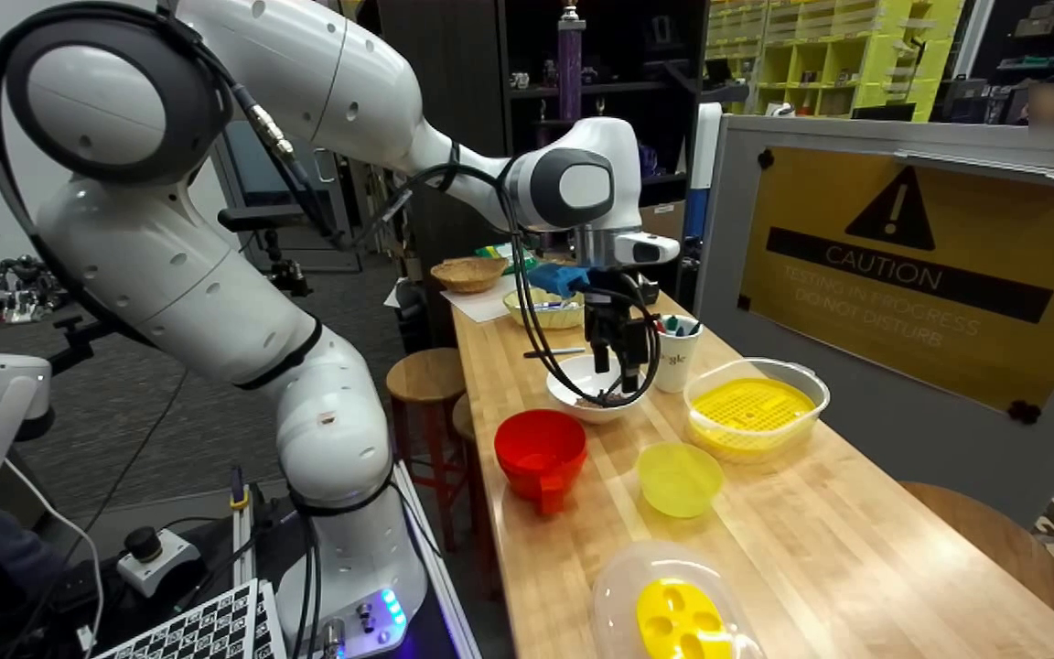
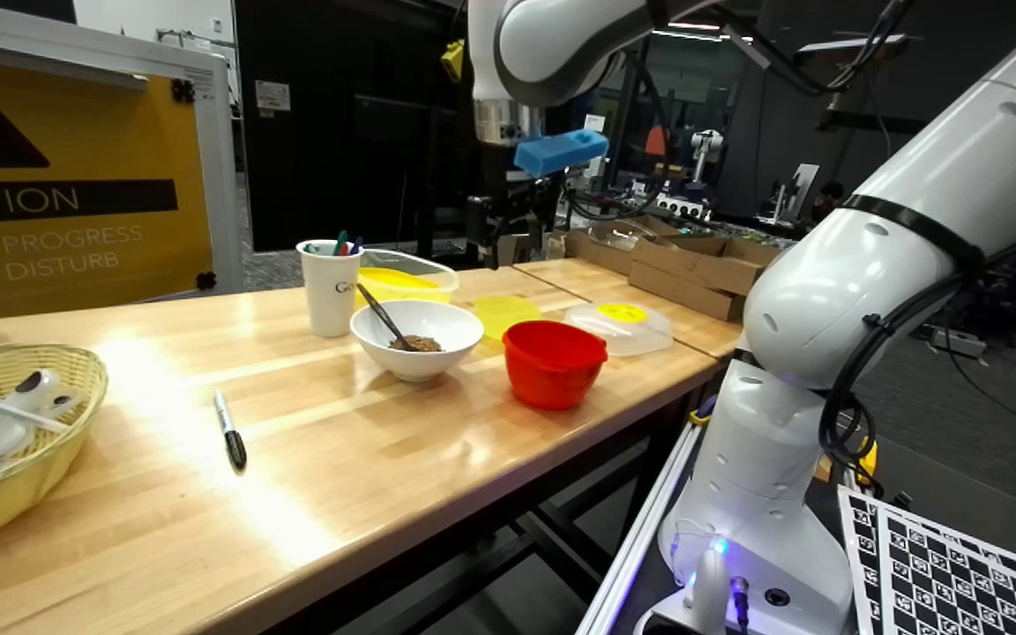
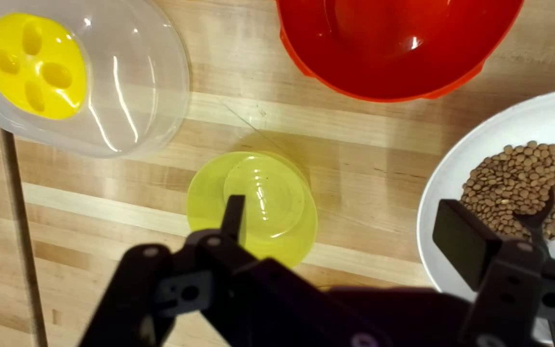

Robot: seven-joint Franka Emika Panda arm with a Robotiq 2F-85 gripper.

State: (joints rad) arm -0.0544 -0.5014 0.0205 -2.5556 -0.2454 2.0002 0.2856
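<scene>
Wrist view: The gripper (image 3: 347, 229) is set with its two fingers wide apart; nothing is held between them. One finger overlaps the yellow bowl (image 3: 268, 188) in line of sight; the other overlaps the white bowl (image 3: 533, 120). Yellow bowl: round, glossy, see-through. White bowl: smooth, containing small brown pellets (image 3: 504, 183) and one dark utensil (image 3: 540, 219). Adjacent: one red bowl (image 3: 398, 58) and one clear lid (image 3: 133, 96) with one yellow oval bearing four recesses. The frame cuts off the white bowl, red bowl and lid.

In an exterior view, the white bowl stands on the table (image 2: 146, 529) between one white cup (image 2: 329, 295) and the red bowl. The cup holds several markers, not countable. One loose marker (image 2: 230, 432) lies nearby. One basket (image 2: 41, 467) is cut off. The dark fingers are hard to make out.

In an exterior view, the gripper partly hides the white bowl; the yellow bowl sits between the red bowl and one perforated yellow insert (image 1: 751, 403).
</scene>
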